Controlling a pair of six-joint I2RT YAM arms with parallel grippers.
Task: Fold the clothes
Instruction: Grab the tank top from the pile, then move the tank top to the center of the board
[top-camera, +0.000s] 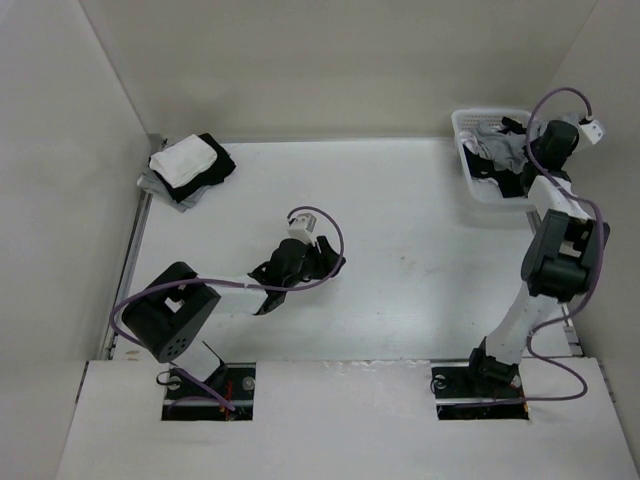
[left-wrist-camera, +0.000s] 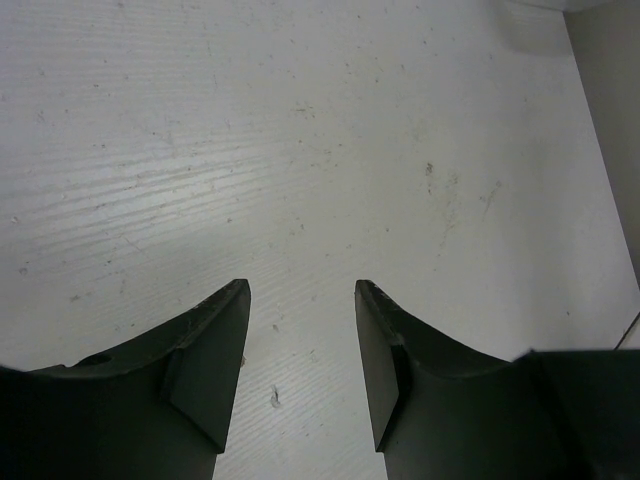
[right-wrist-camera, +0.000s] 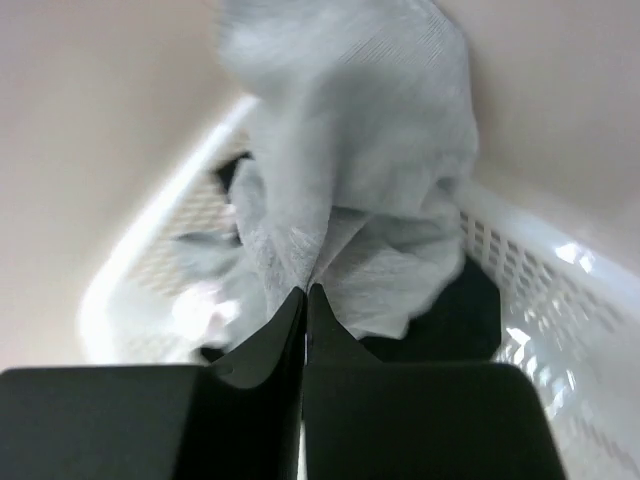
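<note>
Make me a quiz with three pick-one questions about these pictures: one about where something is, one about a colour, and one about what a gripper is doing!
1. Where does the white basket stand?
A. At the far right corner of the table
B. At the far left corner
C. Between the two arm bases

2. What colour is the top garment on the far-left pile?
A. Red
B. White
C. Green

3. What is the right gripper doing?
A. Standing wide open over bare table
B. Shut on the grey garment in the basket
C. Clamped on the basket's rim

Answers:
1 A: the top view shows the basket at the far right corner.
2 B: it looks plain white in the top view.
3 B: the right wrist view shows the jaws closed with grey cloth pinched between them.
</note>
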